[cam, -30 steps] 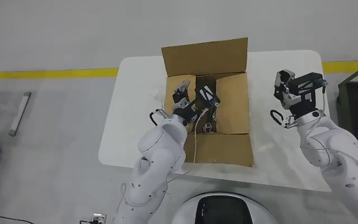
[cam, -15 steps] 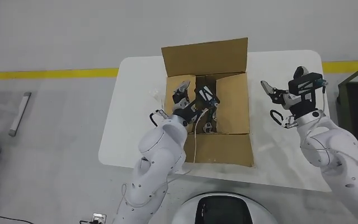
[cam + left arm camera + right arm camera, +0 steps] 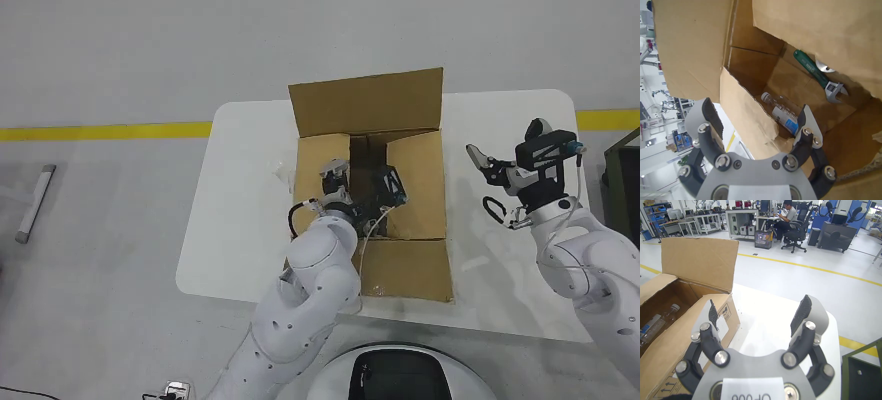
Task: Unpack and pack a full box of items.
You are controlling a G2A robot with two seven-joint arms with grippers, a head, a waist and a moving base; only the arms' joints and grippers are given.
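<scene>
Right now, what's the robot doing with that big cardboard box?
The robot's left pincer is open and empty, poised over the opening of the cardboard box. Inside lie a clear plastic bottle and a green-handled wrench, neither gripped yet. The right pincer is open too, above the white table beside the box, holding nothing.

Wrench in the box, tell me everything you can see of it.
An adjustable wrench: green handle, seemingly coated, and a bare metal head with a knurled adjuster, its mouth open. It lies inside the cardboard box on the cardboard, close under a flap edge, apart from the clear bottle.
</scene>
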